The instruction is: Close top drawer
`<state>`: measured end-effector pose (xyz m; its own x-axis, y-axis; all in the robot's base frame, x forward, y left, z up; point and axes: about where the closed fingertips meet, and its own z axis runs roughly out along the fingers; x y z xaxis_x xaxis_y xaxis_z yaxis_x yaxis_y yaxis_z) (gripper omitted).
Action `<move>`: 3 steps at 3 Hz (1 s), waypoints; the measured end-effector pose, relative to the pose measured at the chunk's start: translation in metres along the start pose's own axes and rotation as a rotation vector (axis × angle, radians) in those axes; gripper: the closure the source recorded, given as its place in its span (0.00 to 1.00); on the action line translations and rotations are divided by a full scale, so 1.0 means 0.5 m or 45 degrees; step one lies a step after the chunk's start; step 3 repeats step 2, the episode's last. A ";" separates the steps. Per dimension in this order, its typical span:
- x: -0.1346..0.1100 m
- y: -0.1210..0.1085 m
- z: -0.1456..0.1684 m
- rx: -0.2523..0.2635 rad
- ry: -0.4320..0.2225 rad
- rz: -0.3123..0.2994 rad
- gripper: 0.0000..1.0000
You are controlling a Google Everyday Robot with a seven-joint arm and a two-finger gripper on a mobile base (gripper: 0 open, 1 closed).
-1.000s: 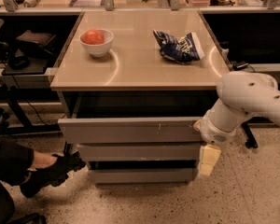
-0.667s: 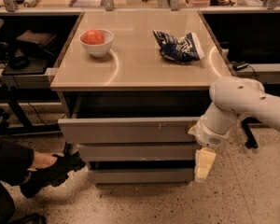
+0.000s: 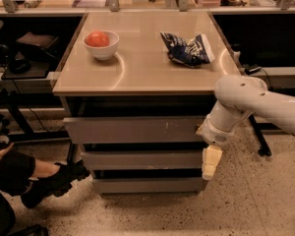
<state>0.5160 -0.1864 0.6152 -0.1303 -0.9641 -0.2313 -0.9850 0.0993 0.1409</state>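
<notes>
At cabinet [image 3: 71,104] right front corner: my gripper [image 3: 211,162] hangs pointing down, just beside the right end of the middle drawer front [image 3: 142,160]; my wrist sits level with the right end of the top drawer [image 3: 132,130].
Gripper state: can't tell open or closed from this angle.
Top drawer: uppermost grey front under the tabletop, white scratches right of centre, dark gap above it. Reads as partly pulled out.
Handling: sheet metal, stiff, not fragile; probably some weight on its slides. Flat face looks smooth, so likely slippery.
Hold: no handle, nothing to grasp. Push flat on the front face, towards centre; a push at the right end may rack it.
Risk: bowl [image 3: 101,45] and chip bag [image 3: 188,48] sit on top, so a slam could jolt them.
</notes>
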 end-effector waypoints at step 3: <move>0.003 -0.075 -0.054 0.076 -0.033 0.055 0.00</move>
